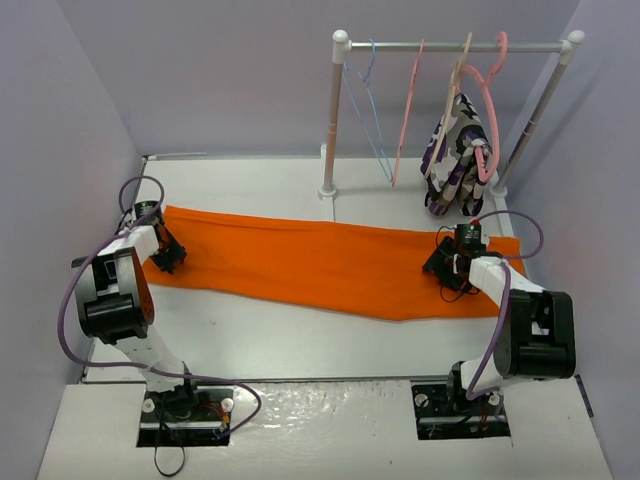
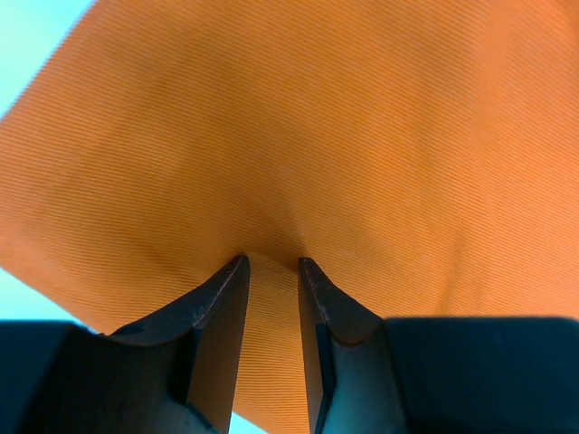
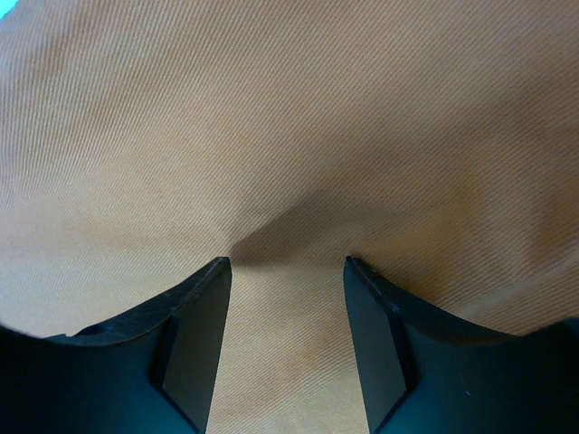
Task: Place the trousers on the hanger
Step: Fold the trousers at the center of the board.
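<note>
The orange trousers (image 1: 320,265) lie flat and stretched across the table from left to right. My left gripper (image 1: 168,258) is down on their left end. In the left wrist view its jaws (image 2: 273,262) stand close together with the orange cloth (image 2: 317,127) lying beneath them. My right gripper (image 1: 440,262) is down on the right end. In the right wrist view (image 3: 288,262) its jaws stand wide apart and press on the cloth (image 3: 289,117), which puckers at the tips. The light-blue hanger (image 1: 370,110) hangs at the left end of the rack.
A white rack (image 1: 330,120) stands at the back right of the table. It also carries a pink hanger (image 1: 408,110), a beige hanger (image 1: 455,80) and a thicker pink hanger (image 1: 490,100) with a purple-white-black garment (image 1: 455,155). Grey walls close in on both sides.
</note>
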